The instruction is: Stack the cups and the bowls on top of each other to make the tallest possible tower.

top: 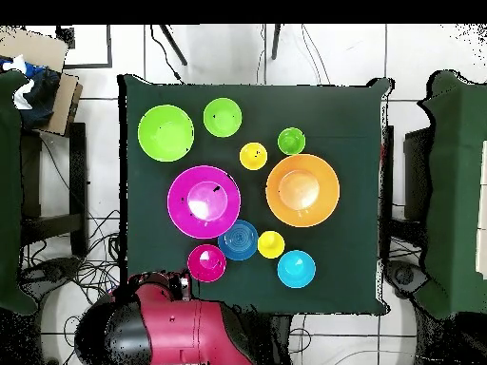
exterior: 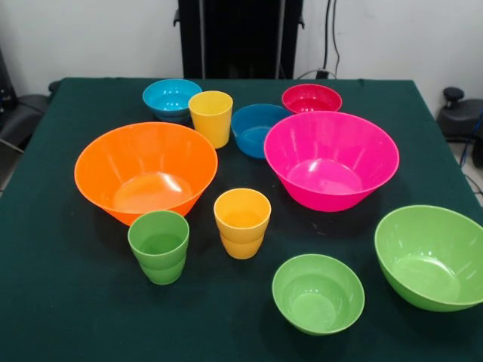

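Note:
Every cup and bowl stands open side up and apart on the dark green table; none is stacked. The large orange bowl is at the left, the large hot pink bowl right of centre and the large lime green bowl at the near right. A small lime green bowl sits in front. Light blue, darker blue and red-pink small bowls line the far side. The green cup, orange-yellow cup and yellow cup are near the orange bowl. No gripper shows in the front view.
The arm's red and black body reaches in over the table's edge in the overhead view. Other green-covered tables stand on both sides of the table. A cardboard box sits off one corner.

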You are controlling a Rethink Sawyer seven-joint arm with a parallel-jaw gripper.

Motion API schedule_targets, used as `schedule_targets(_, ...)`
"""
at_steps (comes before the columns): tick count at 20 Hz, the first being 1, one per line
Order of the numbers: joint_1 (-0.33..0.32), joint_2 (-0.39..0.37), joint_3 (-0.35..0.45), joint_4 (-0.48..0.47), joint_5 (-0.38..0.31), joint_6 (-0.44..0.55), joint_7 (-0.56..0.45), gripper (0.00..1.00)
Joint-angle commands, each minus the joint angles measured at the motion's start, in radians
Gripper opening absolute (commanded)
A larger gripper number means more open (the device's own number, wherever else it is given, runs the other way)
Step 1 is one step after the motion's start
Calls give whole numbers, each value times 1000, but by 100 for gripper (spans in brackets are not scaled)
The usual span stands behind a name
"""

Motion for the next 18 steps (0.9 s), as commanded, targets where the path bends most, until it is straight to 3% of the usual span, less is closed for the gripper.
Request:
schedule_targets(1,6,69,7,-1,-43,-58,160,100)
schedule_targets(18,6,76,10,-2,-38,-60,162,100)
